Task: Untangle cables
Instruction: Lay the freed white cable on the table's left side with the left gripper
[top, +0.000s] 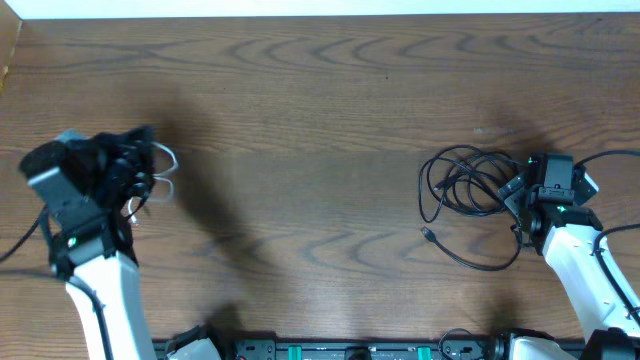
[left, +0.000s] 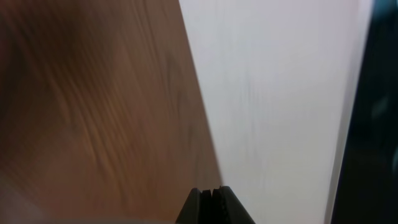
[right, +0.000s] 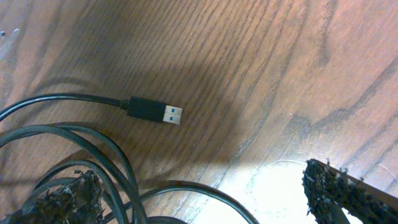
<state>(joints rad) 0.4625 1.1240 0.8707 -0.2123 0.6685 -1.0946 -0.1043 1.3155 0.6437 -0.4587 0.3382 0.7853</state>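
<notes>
**Overhead and wrist views, cable-untangling task.** The black cables lie in a loose, overlapping coil on the right side of the surface. The right gripper sits at the coil's right edge with its jaws spread wide. In the right wrist view its fingers stand on either side of several dark loops without pinching any, so nothing is held. A USB plug lies free on the wood just beyond those loops.

The step in hand appears to be carrying the white cable with the left gripper. Untangling the black coil is best done by closing on a single strand, ideally the one that runs to the free plug, rather than across several loops at once. That strand should then be drawn outward slowly, so that the crossings slide off instead of tightening.

The white cable shows as two pale loops just beside the left gripper, at the far left and well apart from the black coil. The jaws of this gripper are pressed together. The left wrist view is blurred and shows only wood and a pale background. It therefore cannot be told whether the white cable is pinched between the jaws or merely draped on the arm.
</notes>
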